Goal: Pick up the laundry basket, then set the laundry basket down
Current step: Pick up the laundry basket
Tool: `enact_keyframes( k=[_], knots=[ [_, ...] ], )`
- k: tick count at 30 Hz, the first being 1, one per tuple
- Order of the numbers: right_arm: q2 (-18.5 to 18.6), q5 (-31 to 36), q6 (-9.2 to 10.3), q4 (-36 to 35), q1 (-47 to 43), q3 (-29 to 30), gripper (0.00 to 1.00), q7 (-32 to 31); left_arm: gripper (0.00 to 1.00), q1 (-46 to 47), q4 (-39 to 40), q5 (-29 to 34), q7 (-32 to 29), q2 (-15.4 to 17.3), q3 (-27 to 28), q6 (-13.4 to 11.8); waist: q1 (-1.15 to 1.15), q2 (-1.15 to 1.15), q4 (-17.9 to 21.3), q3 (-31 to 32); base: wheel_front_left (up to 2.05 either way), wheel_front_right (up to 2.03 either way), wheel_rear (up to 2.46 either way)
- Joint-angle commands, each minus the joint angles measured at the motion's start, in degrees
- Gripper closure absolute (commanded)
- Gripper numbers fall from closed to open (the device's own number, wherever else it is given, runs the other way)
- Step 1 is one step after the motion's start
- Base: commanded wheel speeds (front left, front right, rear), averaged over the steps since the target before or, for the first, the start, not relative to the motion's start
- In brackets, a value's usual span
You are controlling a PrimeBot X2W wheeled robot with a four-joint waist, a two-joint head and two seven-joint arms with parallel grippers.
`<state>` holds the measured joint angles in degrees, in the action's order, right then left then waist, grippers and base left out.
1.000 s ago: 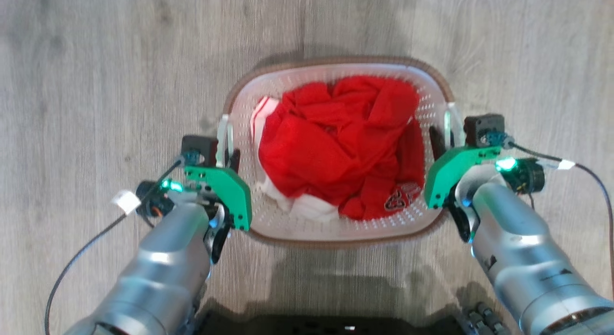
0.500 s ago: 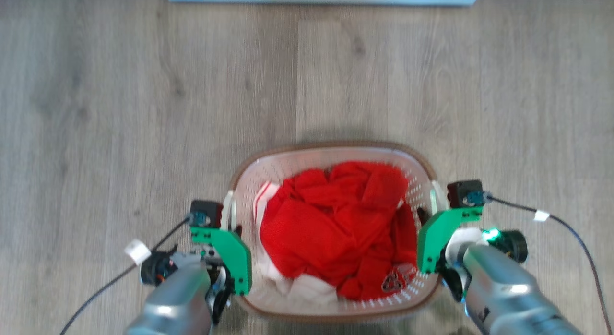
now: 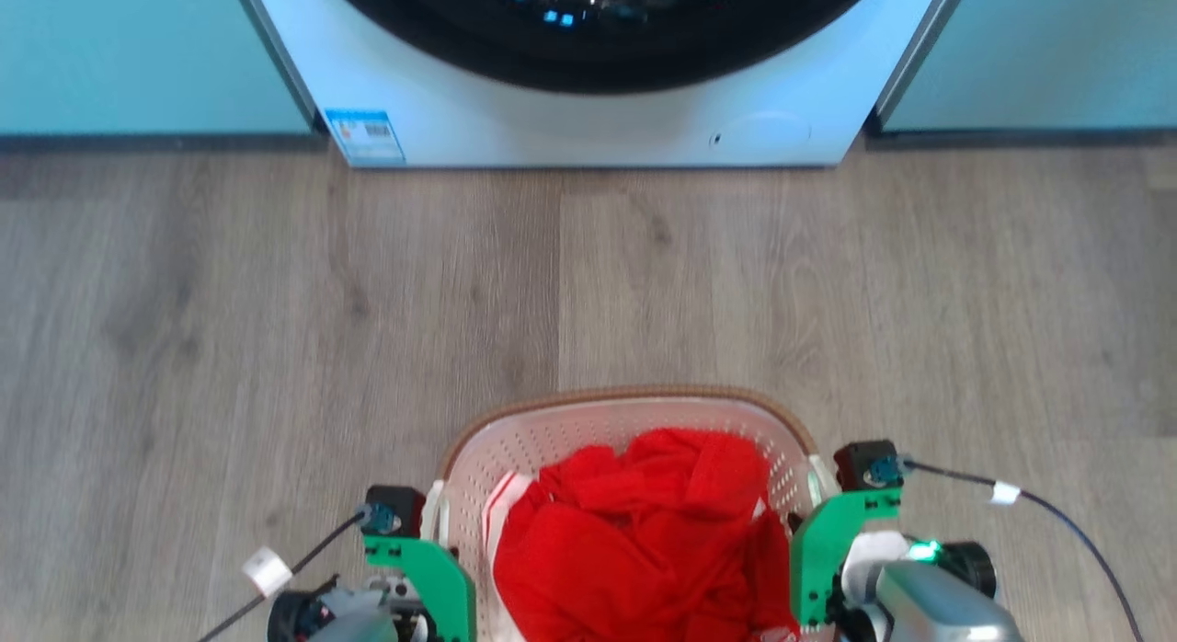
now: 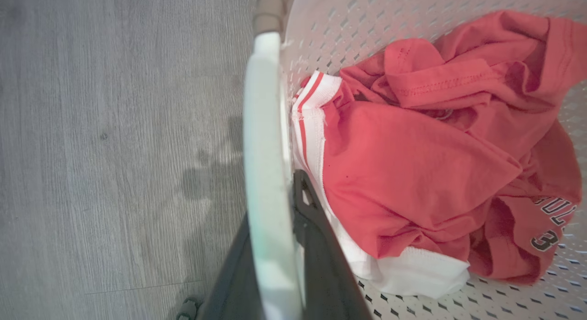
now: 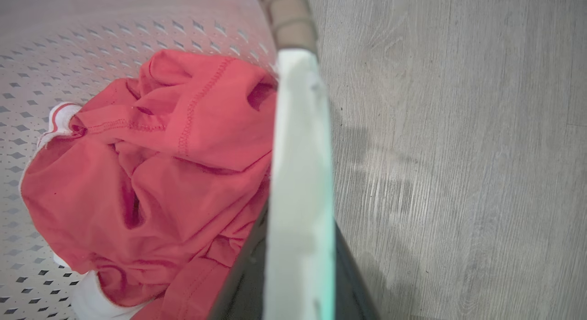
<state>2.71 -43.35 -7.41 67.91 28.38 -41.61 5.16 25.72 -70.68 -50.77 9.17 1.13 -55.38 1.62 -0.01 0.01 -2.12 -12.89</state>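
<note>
**Basket pinched by both side handles, well short of the washing machine**

The laundry basket point(image 3: 634, 395) is at the near side of the wooden floor point(image 3: 276, 302), between the robot's two arms. The washing machine point(image 3: 588, 127) stands at the far side, well apart from it. The left gripper point(image 4: 275, 237) is closed narrow on the white left handle point(image 4: 263, 127), with a dark finger on each side of it. The right gripper point(image 5: 298, 265) pinches the right handle point(image 5: 300, 127) the same way. I cannot tell whether the base is clear of the floor.

Inside lies a crumpled red shirt point(image 3: 644, 522) with white trim, so the load looks light and soft. The basket looks like thin perforated plastic, stiff enough to carry but likely to flex. Its smooth handles could slip or swivel in a pinch. They still seem the right place to hold, with both sides kept level so nothing tips
</note>
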Motion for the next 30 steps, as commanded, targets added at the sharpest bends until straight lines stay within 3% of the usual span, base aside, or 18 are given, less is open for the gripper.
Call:
enact_keyframes(
  k=[1, 17, 30],
  knots=[
    [0.17, -0.24, -0.08, -0.44, -1.34, -1.99, 1.0, -0.2, 1.0, 0.69, -0.19, -0.34, 0.52, 1.75, 0.34, -0.12, 0.01, -0.01, 0.54, 2.72, 0.0, 0.0, 0.0],
    [0.17, -5.8, -0.08, 0.24, -4.59, -8.39, 1.0, -0.85, 1.0, -2.51, -0.95, -2.19, -0.26, 1.75, -2.24, -0.29, 0.01, -0.01, 1.62, 10.98, 0.0, 0.0, 0.0],
    [0.17, -9.06, -0.08, 0.58, -4.58, -11.81, 1.0, -0.35, 1.0, -2.61, -1.4, -3.04, 0.03, 1.75, -3.62, -0.45, 0.01, -0.01, 1.98, 12.13, 0.0, 0.0, 0.0]
  ],
)
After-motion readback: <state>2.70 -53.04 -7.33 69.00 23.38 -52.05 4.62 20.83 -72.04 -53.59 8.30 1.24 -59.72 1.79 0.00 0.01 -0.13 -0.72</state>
